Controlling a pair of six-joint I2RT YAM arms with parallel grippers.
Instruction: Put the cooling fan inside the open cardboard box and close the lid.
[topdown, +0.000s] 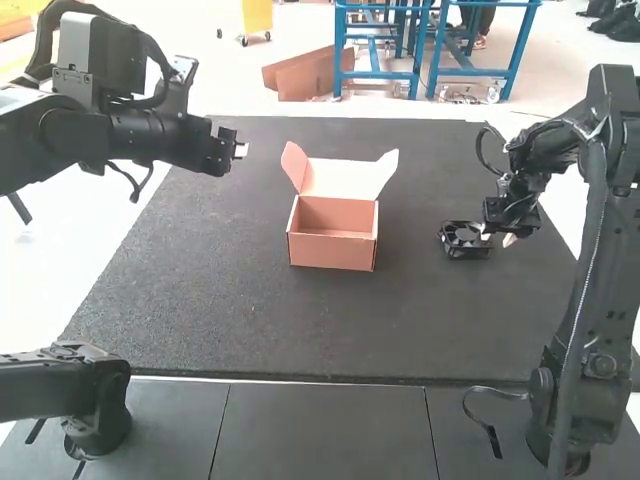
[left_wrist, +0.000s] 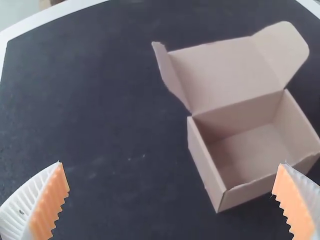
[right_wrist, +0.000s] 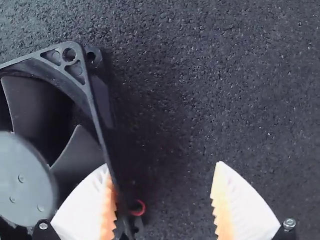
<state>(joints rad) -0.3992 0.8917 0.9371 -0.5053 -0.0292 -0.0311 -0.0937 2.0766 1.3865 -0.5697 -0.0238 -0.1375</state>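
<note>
My right pincer stands open astride one side wall of the cooling fan, which lies on the worktop to the right of the open cardboard box. I'd close squarely on that wall, clear of the blades. The fan has a square black frame and a grey hub. My left pincer hangs wide and empty.

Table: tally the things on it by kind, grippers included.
cardboard box: 1
cooling fan: 1
grippers: 2 (left gripper, right gripper)
Total: 4
</note>
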